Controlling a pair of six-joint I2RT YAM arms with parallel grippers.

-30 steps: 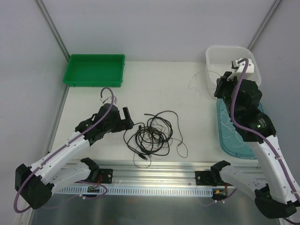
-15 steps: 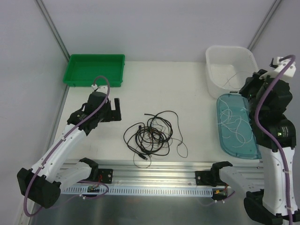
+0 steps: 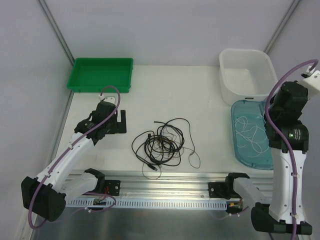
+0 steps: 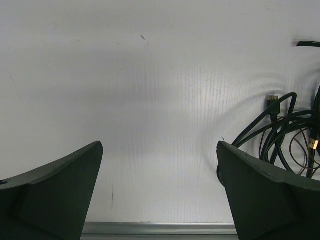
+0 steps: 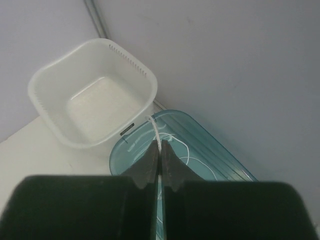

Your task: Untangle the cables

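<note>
Now the left gripper gapes wide just left of the black cables, while well right of them the right gripper pinches the white cable.

Quick tally: two robot arms, the left arm and the right arm. One green tray, one white tub, one teal tray. One thin white cord. One heap of black cables (several strands, too knotted for an exact count). All on one bench.
</note>
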